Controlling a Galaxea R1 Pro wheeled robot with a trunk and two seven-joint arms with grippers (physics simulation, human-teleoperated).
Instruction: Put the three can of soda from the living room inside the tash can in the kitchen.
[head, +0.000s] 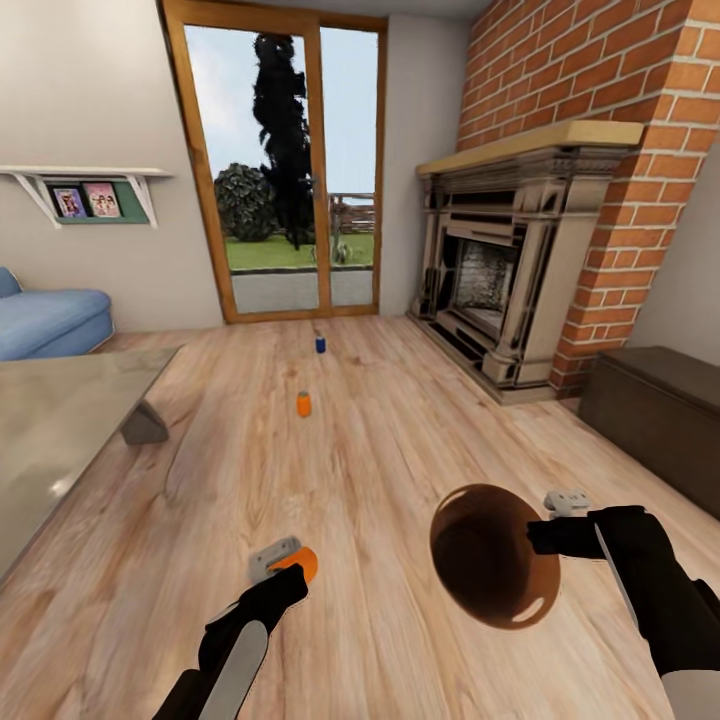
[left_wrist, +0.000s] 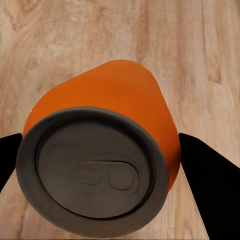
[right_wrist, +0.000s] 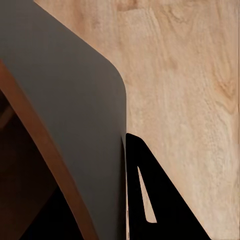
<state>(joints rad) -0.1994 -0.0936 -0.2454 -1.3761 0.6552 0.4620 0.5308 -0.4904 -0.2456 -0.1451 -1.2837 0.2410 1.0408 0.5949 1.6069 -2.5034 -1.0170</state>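
Observation:
My left gripper (head: 288, 568) is shut on an orange soda can (head: 303, 561) low over the wood floor. In the left wrist view this orange can (left_wrist: 107, 150) sits between both dark fingers (left_wrist: 210, 180), grey top toward the camera. Farther ahead, a second orange can (head: 303, 403) stands on the floor, with the dark blue can (head: 320, 343) beyond it near the glass doors. My right gripper (head: 545, 535) is shut on the rim of the trash can (head: 495, 570), which is tipped so its brown inside faces the head camera. The trash can's grey wall (right_wrist: 75, 100) shows close up in the right wrist view.
A low grey table (head: 60, 430) juts in at the left, with the blue sofa (head: 50, 320) behind it. The brick fireplace (head: 500, 270) and a dark brown chest (head: 660, 410) line the right side. Glass doors (head: 290, 170) close the far end.

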